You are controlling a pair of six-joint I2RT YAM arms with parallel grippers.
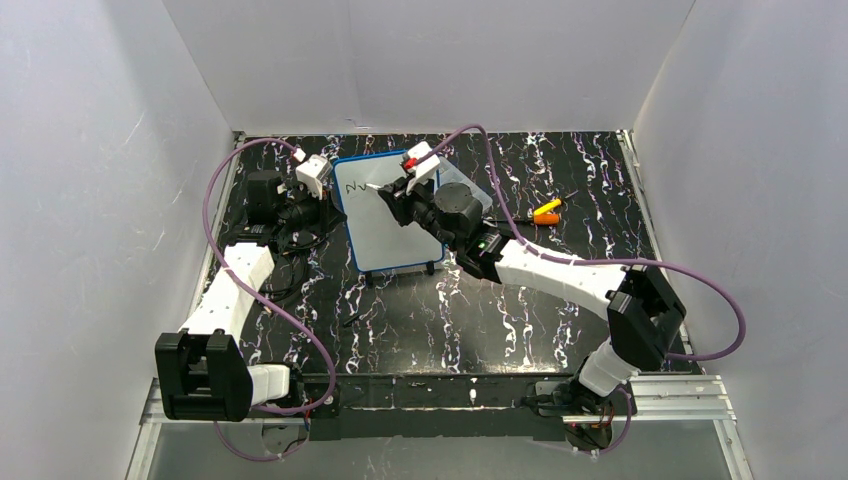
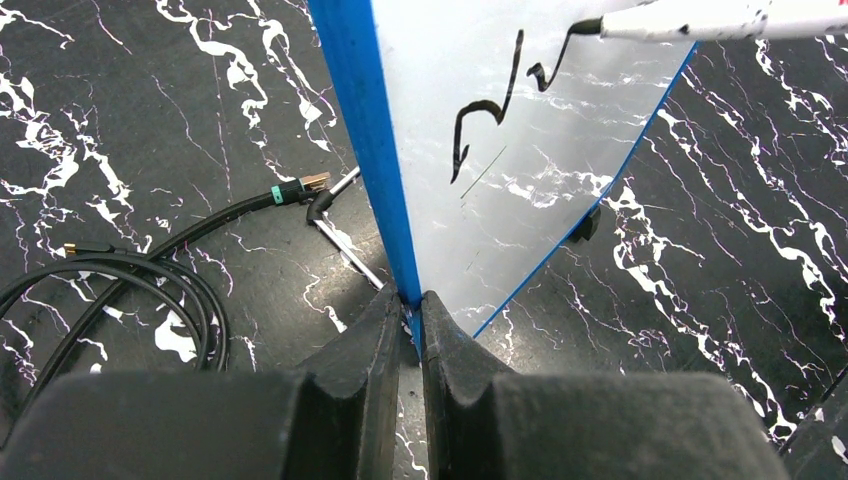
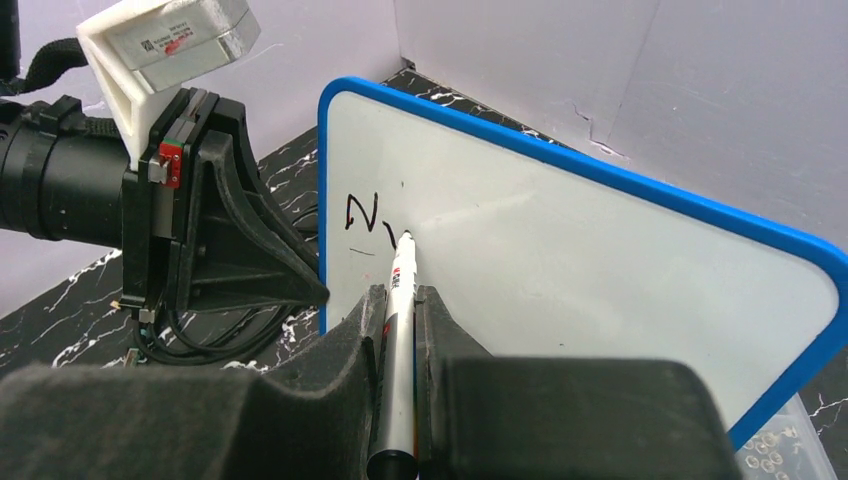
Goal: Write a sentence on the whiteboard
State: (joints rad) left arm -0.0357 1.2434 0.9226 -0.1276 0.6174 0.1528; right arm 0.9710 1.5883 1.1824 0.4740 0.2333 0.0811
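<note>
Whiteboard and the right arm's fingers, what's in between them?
A marker. In the right wrist view the right fingers pinch it, and its black tip touches the whiteboard just beside the written N.

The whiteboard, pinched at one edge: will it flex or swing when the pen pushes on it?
Probably stiff: the whiteboard face looks flat under the marker tip. Likely light, since the left gripper steadies it tilted by its blue frame edge. It could pivot about that grip if the right gripper presses harder.
</note>
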